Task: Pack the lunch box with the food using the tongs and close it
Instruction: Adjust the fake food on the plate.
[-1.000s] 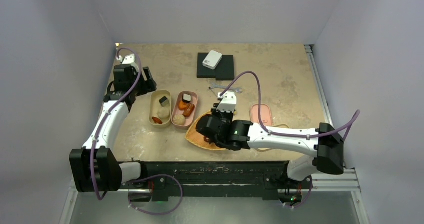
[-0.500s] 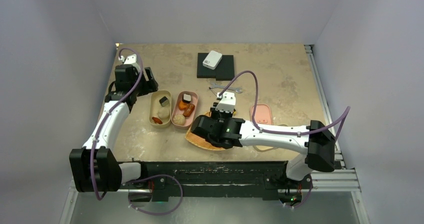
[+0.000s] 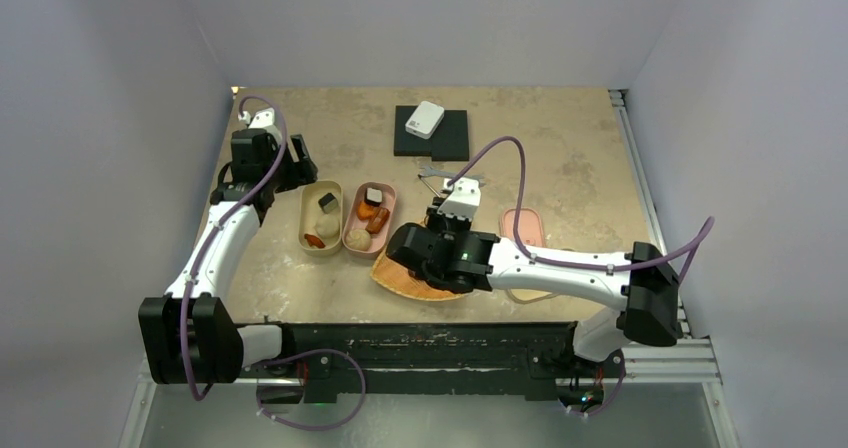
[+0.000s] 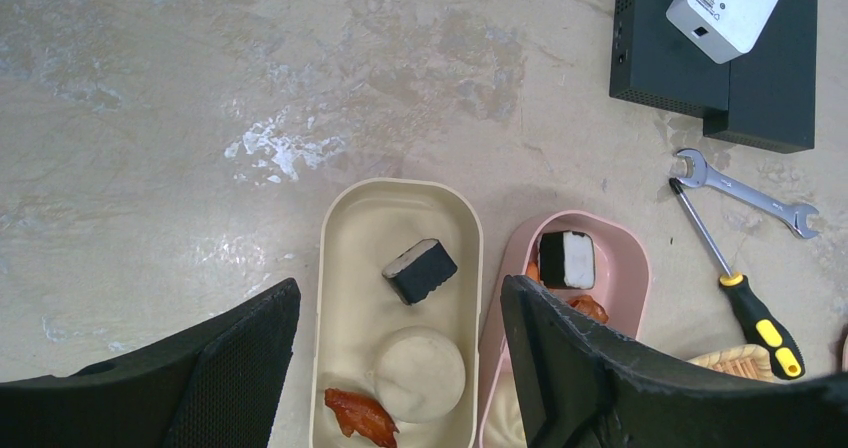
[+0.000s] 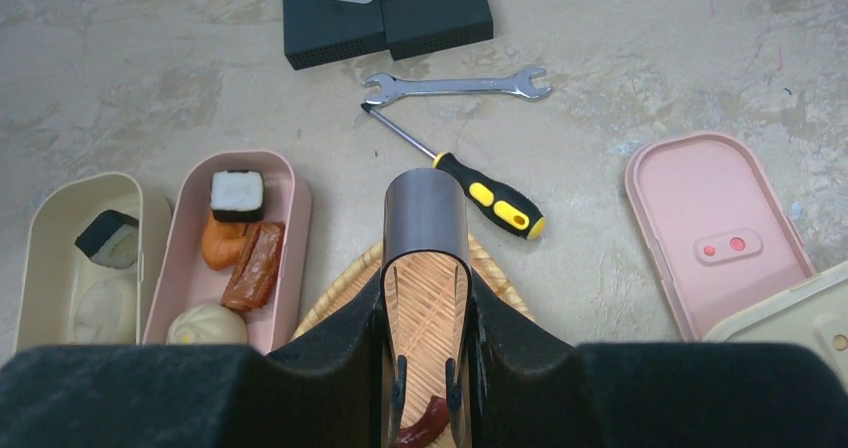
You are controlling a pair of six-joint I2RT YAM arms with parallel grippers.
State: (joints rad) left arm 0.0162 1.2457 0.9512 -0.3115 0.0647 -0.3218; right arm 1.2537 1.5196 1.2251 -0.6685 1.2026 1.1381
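The lunch box is two open trays side by side, a beige one point(image 3: 322, 218) and a pink one point(image 3: 369, 216). Food lies in both: a black-and-white piece point(image 4: 420, 270), a bun point(image 4: 420, 373) and an orange bit point(image 4: 355, 413) in the beige tray, and a sausage point(image 5: 255, 264) among others in the pink. My left gripper point(image 4: 400, 318) hangs open above the beige tray. My right gripper point(image 5: 426, 298) is shut on the tongs point(image 5: 426, 218). The tong tips straddle a red piece point(image 5: 425, 428) on a woven tray point(image 5: 345, 288).
A pink lid point(image 5: 715, 228) and a beige lid point(image 5: 790, 318) lie right of the woven tray. A yellow-and-black screwdriver point(image 5: 490, 196) and a silver wrench point(image 5: 455, 85) lie beyond it. Farther back, a white device sits on a black box point(image 3: 432, 131).
My right arm has shifted slightly over the woven tray, still holding the tongs. The left arm has stayed where it was.
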